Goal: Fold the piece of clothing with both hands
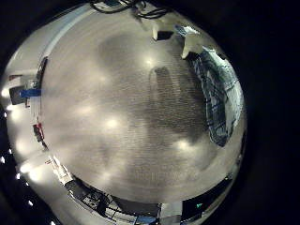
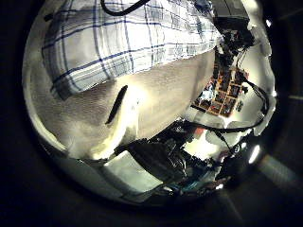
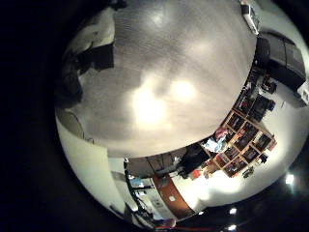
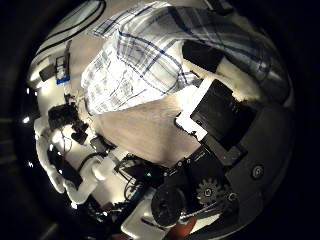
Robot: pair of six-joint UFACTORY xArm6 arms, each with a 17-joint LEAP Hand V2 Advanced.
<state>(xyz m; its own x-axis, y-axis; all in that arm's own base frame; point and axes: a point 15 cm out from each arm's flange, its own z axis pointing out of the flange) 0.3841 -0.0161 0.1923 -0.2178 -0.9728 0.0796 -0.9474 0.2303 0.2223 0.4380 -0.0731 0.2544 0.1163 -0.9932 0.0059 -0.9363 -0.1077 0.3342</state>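
Note:
A checked garment (image 2: 133, 43) lies rumpled on the table (image 2: 85, 118). The left little finger side palm view shows it from well above, as a strip (image 1: 220, 94) at the table's edge. Only body parts of my left hand (image 2: 142, 170) show, beside the cloth's hem, and nothing is held there. The same checked garment (image 4: 150, 60) lies under my right hand (image 4: 215, 120), whose fingers (image 4: 225, 105) reach out over its edge, fairly straight, with no cloth between them.
Bare tabletop (image 1: 122, 103) stretches wide beside the garment. A pale object (image 1: 173, 28) stands near the table's far edge. Shelving with boxes (image 3: 246, 130) and clutter (image 2: 227, 80) lie past the table's edge.

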